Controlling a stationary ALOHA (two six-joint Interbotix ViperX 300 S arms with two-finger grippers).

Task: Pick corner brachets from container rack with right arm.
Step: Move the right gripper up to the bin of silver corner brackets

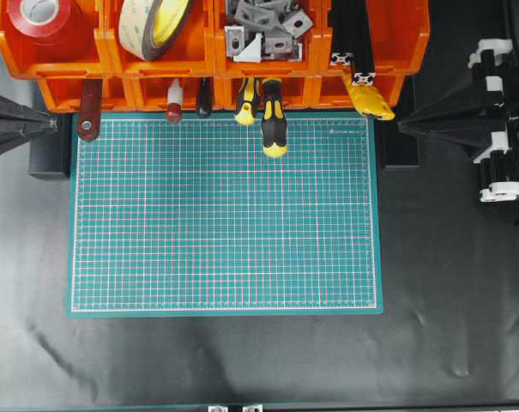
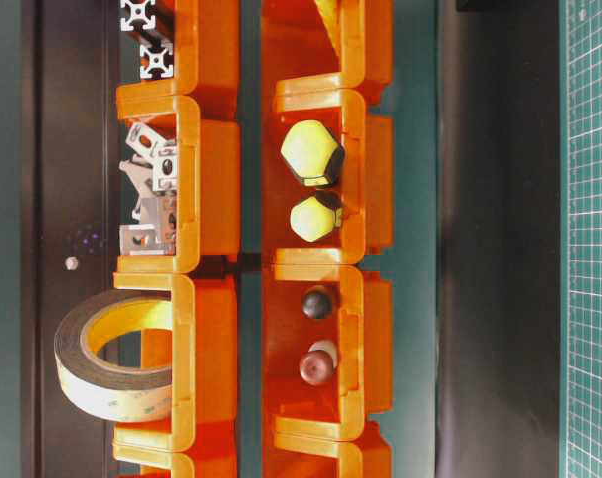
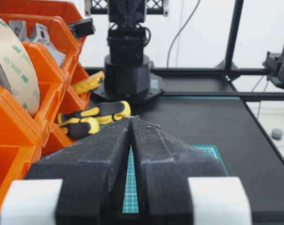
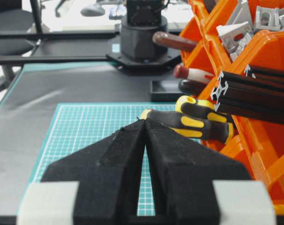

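Observation:
The corner brachets are a heap of small silver-grey angle pieces in the third upper bin of the orange container rack along the far edge. They also show in the table-level view and at the top right of the right wrist view. My right gripper hovers off the mat's far right corner, fingers pressed together, tips touching, holding nothing. It is to the right of that bin. The left gripper mirrors it at the left, tips shut and empty.
A green gridded mat lies in front of the rack. Yellow-black screwdriver handles stick out of the lower bins over the mat's far edge. Black slotted bars fill the bin right of the brackets; a tape roll sits left.

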